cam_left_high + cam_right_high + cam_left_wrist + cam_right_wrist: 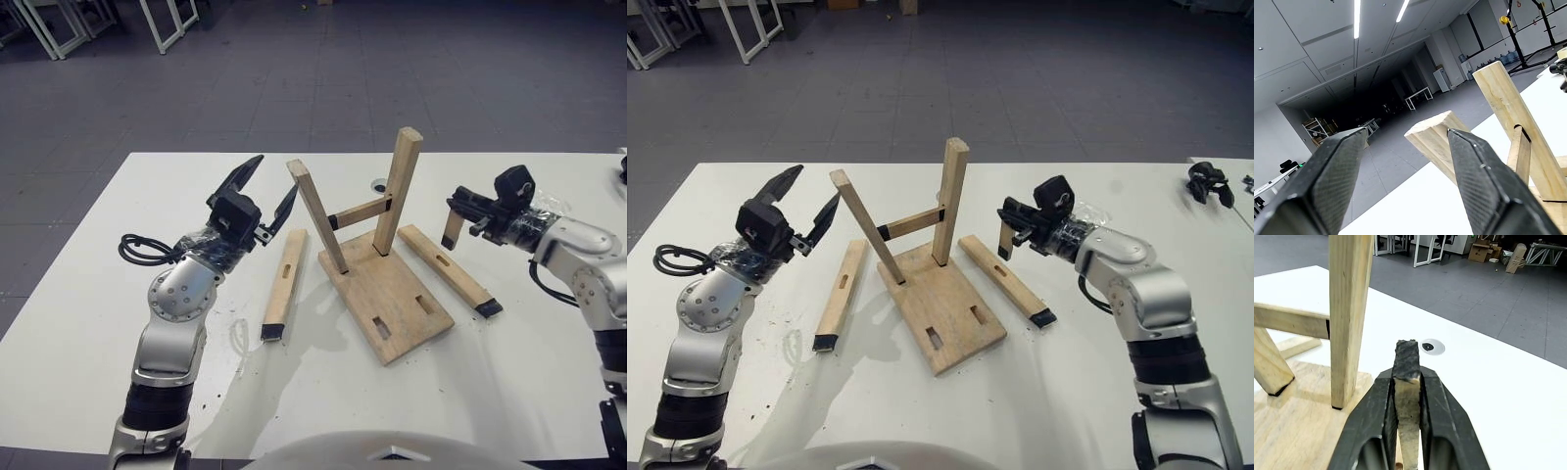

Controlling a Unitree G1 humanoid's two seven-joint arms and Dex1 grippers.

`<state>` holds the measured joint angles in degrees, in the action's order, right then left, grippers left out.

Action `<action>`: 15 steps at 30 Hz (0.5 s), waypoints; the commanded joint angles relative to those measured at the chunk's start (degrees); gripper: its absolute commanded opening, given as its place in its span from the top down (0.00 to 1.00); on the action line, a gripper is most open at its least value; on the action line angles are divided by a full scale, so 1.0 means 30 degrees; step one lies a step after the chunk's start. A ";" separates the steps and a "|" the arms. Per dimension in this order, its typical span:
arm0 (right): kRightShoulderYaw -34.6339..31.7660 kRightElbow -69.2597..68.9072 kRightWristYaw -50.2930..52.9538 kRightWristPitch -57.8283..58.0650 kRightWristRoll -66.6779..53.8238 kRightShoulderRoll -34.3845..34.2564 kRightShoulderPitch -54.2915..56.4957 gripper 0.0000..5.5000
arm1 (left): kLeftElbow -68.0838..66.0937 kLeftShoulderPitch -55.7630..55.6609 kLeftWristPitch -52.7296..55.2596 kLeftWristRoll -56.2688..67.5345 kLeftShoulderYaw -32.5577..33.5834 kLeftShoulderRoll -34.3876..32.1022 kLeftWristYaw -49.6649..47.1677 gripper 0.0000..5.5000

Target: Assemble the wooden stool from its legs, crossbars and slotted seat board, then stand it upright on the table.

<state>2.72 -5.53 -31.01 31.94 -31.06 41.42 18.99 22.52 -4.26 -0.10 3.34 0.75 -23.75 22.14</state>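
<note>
White table (pixel 118 215), seen from the front. The seat board (pixel 384 286) lay flat at its centre, well clear of every edge. Two legs stood in the board's far slots: a tall leg (pixel 397 191) nearly upright and a leaning leg (pixel 318 215) tilted to the left, joined by a short crossbar (pixel 361 212). Two near slots remained unfilled. One loose leg (pixel 284 284) lay just left of the board and another loose leg (pixel 448 268) lay along its right side, touching or nearly touching it. Bare tabletop stretched wide on the left and in front. A black cable (pixel 142 250) curled near the left edge, a round grommet (pixel 379 183) sat behind the legs, and a small black object (pixel 1207 182) rested at the far right edge. The left gripper (pixel 279 173) hung spread wide and empty, close beside the leaning leg's top; contact could not be judged. The right gripper (pixel 1407 382) was clamped on a short wooden piece (pixel 1406 355) with a dark end, to the right of the tall leg.
</note>
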 commanded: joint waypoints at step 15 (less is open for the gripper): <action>-0.1039 0.2614 0.0541 0.0140 0.2547 -0.2282 -0.3029 0.92 | -0.0254 0.0085 0.0239 -0.0067 0.0074 0.0207 -0.0174 0.45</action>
<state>-1.16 -1.80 -30.83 31.37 -27.06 35.41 14.52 22.16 -4.16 -0.05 3.44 0.73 -23.39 21.94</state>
